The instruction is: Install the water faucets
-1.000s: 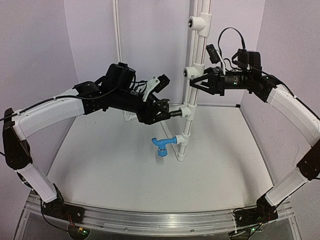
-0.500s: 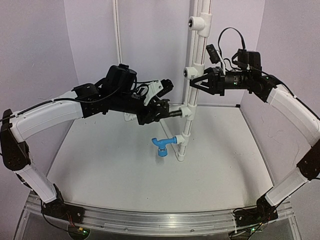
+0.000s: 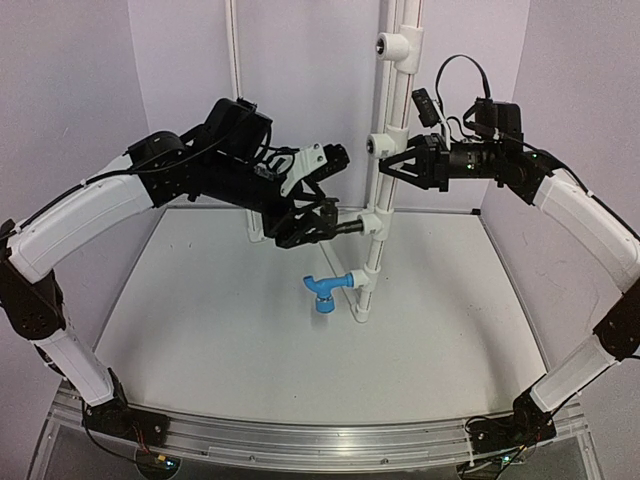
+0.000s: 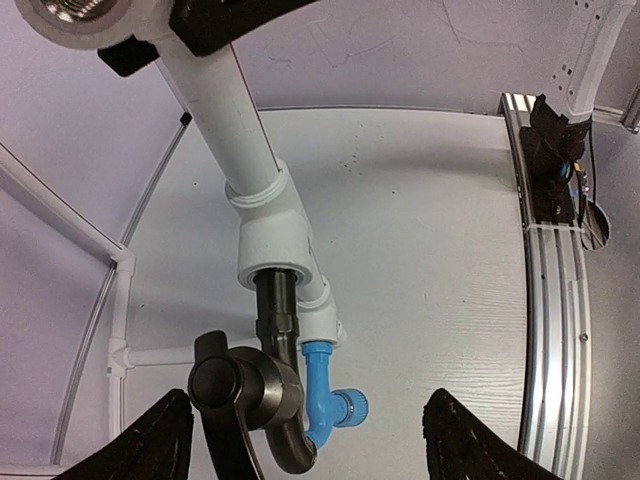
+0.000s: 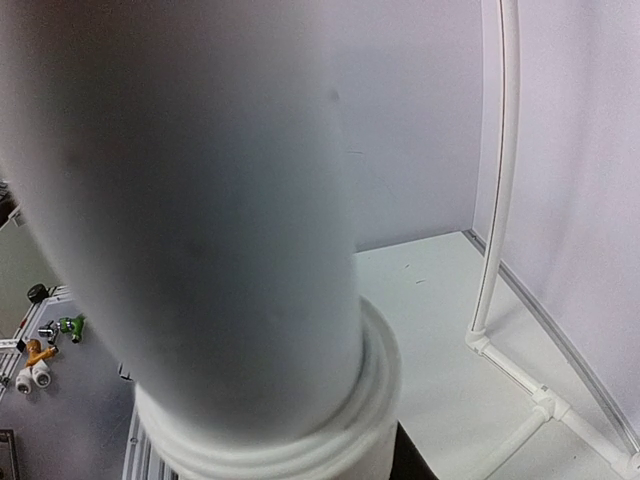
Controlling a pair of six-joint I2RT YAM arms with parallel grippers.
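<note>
At mid-height on the upright white pipe (image 3: 383,190), which stands on the table (image 3: 220,300) toward the back right, a black faucet (image 3: 350,227) sits with its stem in the socket of the middle tee fitting (image 3: 373,222) and sticks out sideways to the left. Left gripper (image 3: 332,224) is level with it, jaws released. In the left wrist view the two fingers (image 4: 160,440) stand wide on either side of the faucet's round lever knob, clear of it, nothing grasped. The same view shows the black stem seated in the white socket and the spout curving away from the camera. Blue faucet (image 3: 325,291) is lower down, plugged into the bottom tee fitting (image 3: 360,278) just above the pipe's foot. It also points left, spout turned up, close over the tabletop without touching it as far as I can tell. Right gripper (image 3: 388,166) comes in from the right and is clamped on the white pipe, between the middle tee and the next tee fitting (image 3: 381,143) above it. The right wrist view is filled by the pipe's blurred shaft and a fitting collar (image 5: 290,440) below it, so its fingers are hidden there. A fourth tee (image 3: 398,45) sits near the pipe's top, socket empty and facing left. Both arms are raised off the table.
</note>
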